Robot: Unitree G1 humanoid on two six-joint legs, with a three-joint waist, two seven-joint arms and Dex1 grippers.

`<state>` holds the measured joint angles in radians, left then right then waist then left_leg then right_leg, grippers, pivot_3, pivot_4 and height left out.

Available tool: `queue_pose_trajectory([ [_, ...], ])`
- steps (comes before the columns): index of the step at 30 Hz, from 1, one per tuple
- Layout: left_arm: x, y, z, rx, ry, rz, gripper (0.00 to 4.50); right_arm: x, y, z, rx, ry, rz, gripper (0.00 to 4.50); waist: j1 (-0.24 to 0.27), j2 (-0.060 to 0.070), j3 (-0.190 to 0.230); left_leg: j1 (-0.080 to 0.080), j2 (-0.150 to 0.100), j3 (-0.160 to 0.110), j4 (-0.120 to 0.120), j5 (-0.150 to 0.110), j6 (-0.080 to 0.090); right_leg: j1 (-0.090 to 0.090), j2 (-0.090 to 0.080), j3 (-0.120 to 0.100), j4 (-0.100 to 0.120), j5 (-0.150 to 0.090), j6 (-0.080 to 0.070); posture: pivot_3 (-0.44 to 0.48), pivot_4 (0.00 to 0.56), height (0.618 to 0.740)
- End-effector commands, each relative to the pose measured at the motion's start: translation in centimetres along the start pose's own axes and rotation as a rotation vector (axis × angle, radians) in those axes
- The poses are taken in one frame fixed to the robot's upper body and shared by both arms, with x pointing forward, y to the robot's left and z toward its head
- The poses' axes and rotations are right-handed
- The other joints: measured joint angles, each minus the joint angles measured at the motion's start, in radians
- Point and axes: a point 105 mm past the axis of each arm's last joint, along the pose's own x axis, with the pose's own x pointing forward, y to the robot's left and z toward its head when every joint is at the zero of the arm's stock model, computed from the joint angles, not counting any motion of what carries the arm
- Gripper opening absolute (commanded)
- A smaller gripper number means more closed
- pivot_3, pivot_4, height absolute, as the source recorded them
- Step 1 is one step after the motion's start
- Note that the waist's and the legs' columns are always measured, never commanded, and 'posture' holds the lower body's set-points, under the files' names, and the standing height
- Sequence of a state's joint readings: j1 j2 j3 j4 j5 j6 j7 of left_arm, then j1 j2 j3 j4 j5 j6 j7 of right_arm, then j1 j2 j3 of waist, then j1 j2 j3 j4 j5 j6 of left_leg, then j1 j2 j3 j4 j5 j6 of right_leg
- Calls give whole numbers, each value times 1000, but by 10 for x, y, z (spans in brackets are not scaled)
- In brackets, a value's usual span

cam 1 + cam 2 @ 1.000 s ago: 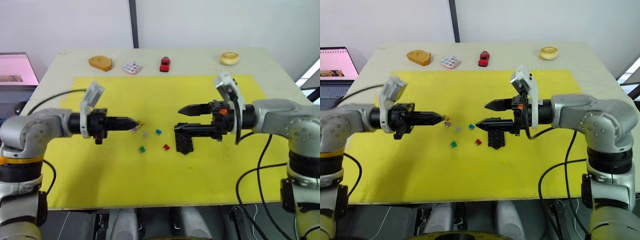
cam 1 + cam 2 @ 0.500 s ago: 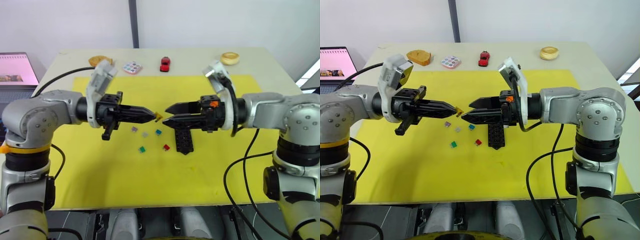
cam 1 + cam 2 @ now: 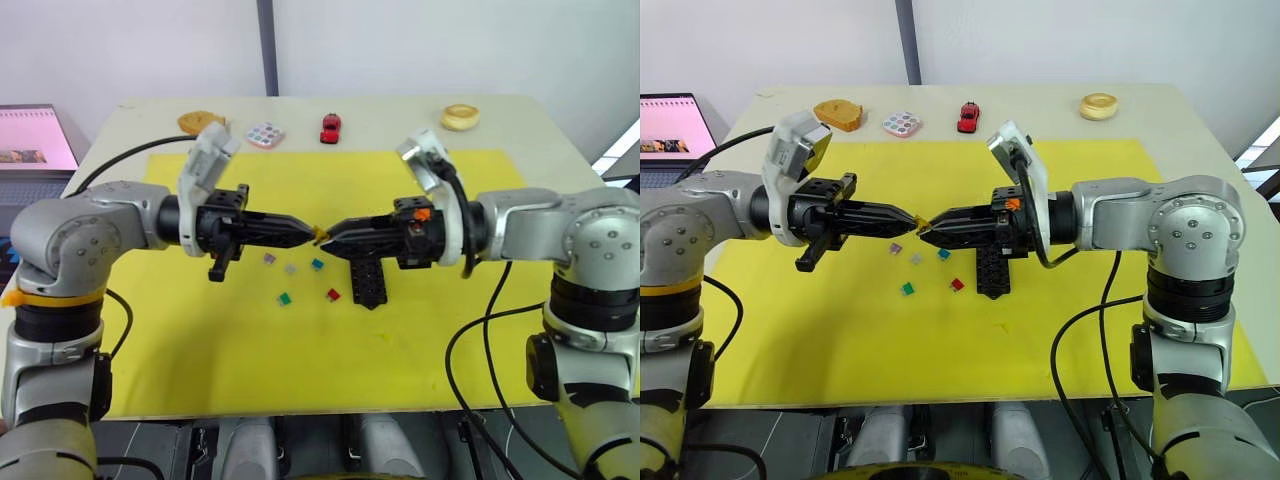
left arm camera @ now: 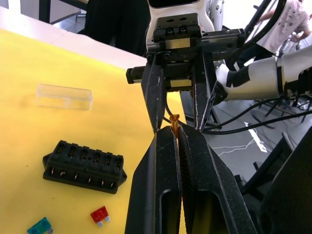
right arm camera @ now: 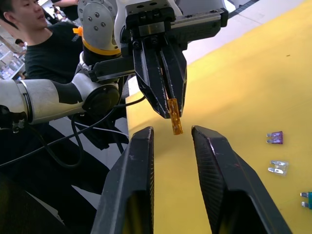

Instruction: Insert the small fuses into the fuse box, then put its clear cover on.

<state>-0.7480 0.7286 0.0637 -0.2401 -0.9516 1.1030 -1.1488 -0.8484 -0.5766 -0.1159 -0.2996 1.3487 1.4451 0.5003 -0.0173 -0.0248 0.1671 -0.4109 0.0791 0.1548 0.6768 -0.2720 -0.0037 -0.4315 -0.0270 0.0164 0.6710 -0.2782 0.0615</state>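
Your left hand (image 4: pixel 178 134) is clamped tight on the amber fuse (image 5: pixel 174 116), lifted above the yellow mat (image 3: pixel 300 350), up and to the left of the fuse box (image 3: pixel 367 283). Your right hand (image 5: pixel 171 134) meets it tip to tip, fingers parted with a gap on either side of the amber fuse, gripping nothing. Left of the fuse box on the surface lie the purple fuse (image 3: pixel 269 258), grey fuse (image 3: pixel 290 268), teal fuse (image 3: pixel 316 264), green fuse (image 3: pixel 284 298) and red fuse (image 3: pixel 332 294). The clear cover (image 4: pixel 64 96) rests near the fuse box.
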Motion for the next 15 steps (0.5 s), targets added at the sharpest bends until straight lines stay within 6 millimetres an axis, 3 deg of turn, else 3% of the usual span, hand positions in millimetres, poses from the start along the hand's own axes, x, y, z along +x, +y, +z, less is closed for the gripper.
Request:
queue_pose_trajectory([
  [1, -2, -6, 7, 48, -14, -5, 0, 0, 9, 9, -53, -16, 23, 1565, 0, 0, 0, 0, 0, 0, 0, 0, 0, 0, 0, 0, 0, 0, 0, 0, 150, 740],
  [15, -6, -4, 4, 56, -21, 28, 0, 0, 10, 9, -62, -12, 34, 1565, 0, 0, 0, 0, 0, 0, 0, 0, 1, 0, 0, 0, 0, 0, 0, 0, 150, 740],
])
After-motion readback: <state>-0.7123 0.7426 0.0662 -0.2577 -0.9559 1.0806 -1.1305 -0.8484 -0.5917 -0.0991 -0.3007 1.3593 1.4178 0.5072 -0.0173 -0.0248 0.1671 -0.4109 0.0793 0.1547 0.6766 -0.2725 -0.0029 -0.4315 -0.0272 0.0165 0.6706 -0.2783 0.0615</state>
